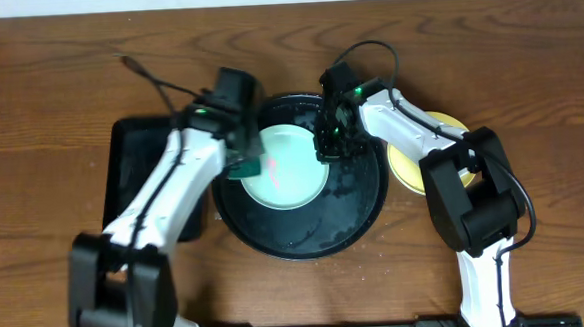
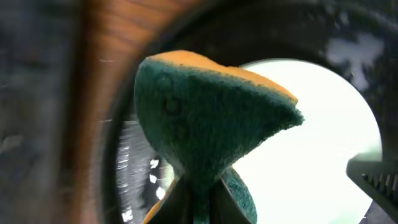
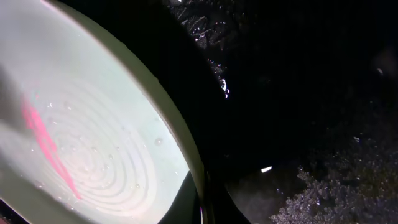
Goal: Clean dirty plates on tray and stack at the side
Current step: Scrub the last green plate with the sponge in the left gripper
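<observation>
Overhead, the left arm slants in, left tool pinching a green sponge at the left edge of the mint plate in the tray. The right arm folds back, right tool nipping that plate's right rim.

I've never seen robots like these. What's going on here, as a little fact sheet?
mint plate: lies on the round tray; pink streak and water drops on it
left gripper: shut on a sponge, at the mint plate's left edge
right gripper: seems shut on the mint plate's right rim
yellow plate: on the table right of the round tray, partly hidden by the right arm
third plate: not seen
</observation>
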